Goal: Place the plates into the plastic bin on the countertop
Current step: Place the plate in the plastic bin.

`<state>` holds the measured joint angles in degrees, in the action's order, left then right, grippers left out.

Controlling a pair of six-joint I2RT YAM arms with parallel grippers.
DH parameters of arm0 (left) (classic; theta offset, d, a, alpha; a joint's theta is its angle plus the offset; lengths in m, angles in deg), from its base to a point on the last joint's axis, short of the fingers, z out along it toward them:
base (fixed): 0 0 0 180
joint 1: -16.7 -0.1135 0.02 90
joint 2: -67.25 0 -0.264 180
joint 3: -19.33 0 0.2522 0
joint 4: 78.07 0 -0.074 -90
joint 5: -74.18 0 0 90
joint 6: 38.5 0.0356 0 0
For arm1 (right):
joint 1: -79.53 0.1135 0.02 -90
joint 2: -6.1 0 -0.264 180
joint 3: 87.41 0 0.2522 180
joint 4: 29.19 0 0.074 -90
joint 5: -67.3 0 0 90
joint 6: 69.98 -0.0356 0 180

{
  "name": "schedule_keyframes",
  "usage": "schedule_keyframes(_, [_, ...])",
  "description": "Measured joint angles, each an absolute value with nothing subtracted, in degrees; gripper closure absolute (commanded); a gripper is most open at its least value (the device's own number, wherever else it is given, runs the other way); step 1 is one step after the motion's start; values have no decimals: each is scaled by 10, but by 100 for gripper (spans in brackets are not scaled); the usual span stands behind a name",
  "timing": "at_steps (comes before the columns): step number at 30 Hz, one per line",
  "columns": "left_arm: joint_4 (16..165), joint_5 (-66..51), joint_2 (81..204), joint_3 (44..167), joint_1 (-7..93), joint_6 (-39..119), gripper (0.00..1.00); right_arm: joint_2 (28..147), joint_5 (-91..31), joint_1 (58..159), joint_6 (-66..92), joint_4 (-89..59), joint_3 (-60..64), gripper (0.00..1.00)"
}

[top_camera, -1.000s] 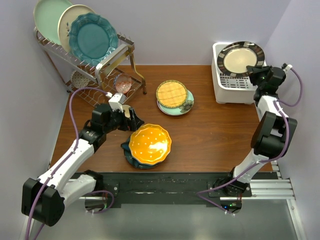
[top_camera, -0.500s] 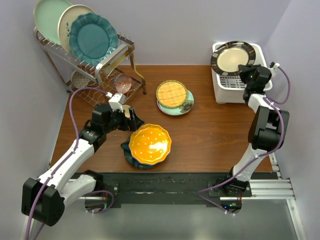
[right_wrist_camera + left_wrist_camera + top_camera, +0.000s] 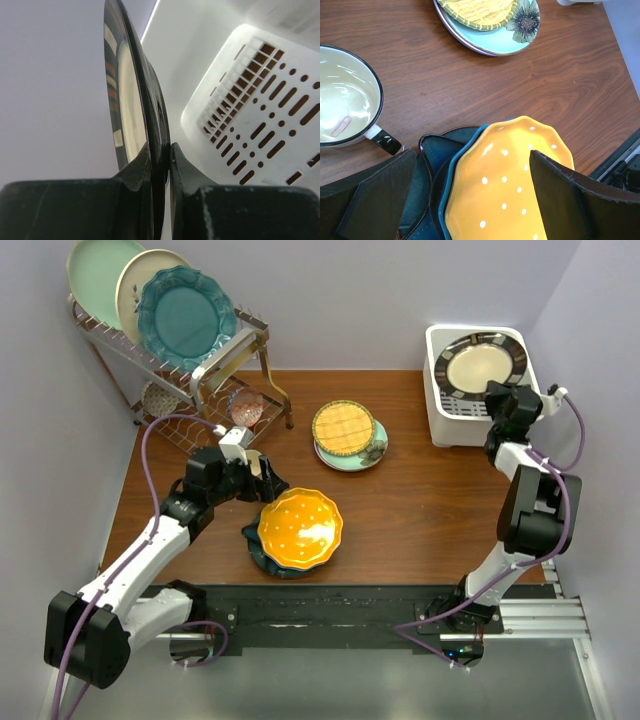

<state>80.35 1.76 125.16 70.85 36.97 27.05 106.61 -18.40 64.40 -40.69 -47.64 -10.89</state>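
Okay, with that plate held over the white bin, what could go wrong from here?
The right hand pinches the black-rimmed plate only by its edge, so it might slip or land crooked on the bin rim. The left hand, open over the orange plate, could nudge the dark plates beneath when closing.

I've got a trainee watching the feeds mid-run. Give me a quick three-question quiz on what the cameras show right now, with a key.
1. Fill in: the left gripper hangs ___ (open/shut) above the orange dotted plate.
2. True or false: the right gripper is clamped on the rim of the black-rimmed plate at the plastic bin.
3. The yellow lattice plate lies on: A the orange dotted plate, B the pale green flowered plate, C the plastic bin.

Key: 1 open; 2 true; 3 B.
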Motion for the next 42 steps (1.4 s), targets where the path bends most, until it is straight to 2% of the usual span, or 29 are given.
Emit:
schedule_keyframes(6, [804,18,1252,708,370,271,0,1080,-142,639,-428,-448,-105,100])
schedule_keyframes(14, [804,18,1252,708,370,271,0,1123,-152,634,-464,-407,-45,100])
schedule_keyframes(29, [804,18,1252,708,370,270,0,1138,-273,601,-567,-441,-50,100])
schedule_keyframes(42, [804,18,1252,707,370,270,0,1156,-299,597,-563,-263,38,100])
